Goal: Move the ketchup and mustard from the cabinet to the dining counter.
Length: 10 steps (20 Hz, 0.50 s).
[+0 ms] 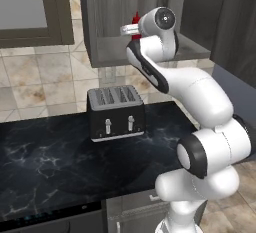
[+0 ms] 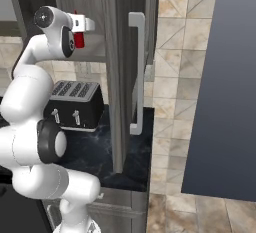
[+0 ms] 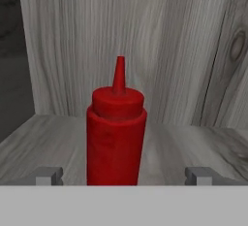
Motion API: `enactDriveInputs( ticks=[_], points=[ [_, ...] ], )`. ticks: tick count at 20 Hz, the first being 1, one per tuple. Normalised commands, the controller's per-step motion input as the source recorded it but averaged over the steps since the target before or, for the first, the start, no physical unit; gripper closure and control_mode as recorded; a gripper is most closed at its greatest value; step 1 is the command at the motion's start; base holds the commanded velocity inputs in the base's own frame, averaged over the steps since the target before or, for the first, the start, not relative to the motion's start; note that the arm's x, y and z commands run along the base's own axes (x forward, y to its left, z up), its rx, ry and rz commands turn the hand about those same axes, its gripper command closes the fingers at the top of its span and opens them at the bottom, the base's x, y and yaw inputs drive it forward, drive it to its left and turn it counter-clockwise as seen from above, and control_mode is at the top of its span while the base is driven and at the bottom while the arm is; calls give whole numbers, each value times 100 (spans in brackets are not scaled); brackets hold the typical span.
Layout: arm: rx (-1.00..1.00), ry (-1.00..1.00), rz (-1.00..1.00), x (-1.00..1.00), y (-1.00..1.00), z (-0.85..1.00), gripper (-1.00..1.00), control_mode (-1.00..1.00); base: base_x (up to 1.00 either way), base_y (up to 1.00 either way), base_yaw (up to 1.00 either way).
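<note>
Right, ketchup (image 3: 116, 137) is upright on the cabinet (image 3: 145, 50) shelf, centred in the hand view, with the wood-grain back wall behind it and a side wall off to its left. Pincer (image 3: 125, 175) is released, jaws spread wide, one fingertip low on each side of the bottle and clear of it. Nothing is held yet.

From the base views the arm is reaching up into the open cabinet above the toaster (image 1: 116, 113) on the black table (image 1: 45, 162). A sliver of red bottle shows just past the wrist (image 2: 79, 39).

Handling, my read:
- Plastic squeeze bottle, likely light. Weight shouldn't be an issue.
- Walls probably give under load, so a hard clamp may dent it or let it squirm. Moderate force looks right.
- Surface looks smooth and glossy, so slip is plausible, mostly on the lift and on any fast swing.
- Tall and slim, so it tips easily if a finger nudges it before both sides make contact.

Where to take hold: the straight cylindrical body, about mid-height, below the shoulder step. Avoid the domed cap and the thin nozzle, which are tapered with poor purchase. Jaws look roughly centred on it already; close evenly.

Mustard isn't visible from here, so can't place it.
</note>
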Motion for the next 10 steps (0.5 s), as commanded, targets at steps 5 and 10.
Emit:
enactDriveInputs(
  ticks=[5,10],
  points=[
    [0,2,0,11,1,0,-100,-100,0,0,0],
    [0,2,0,11,0,0,-100,-100,0,0,0]
  ],
)
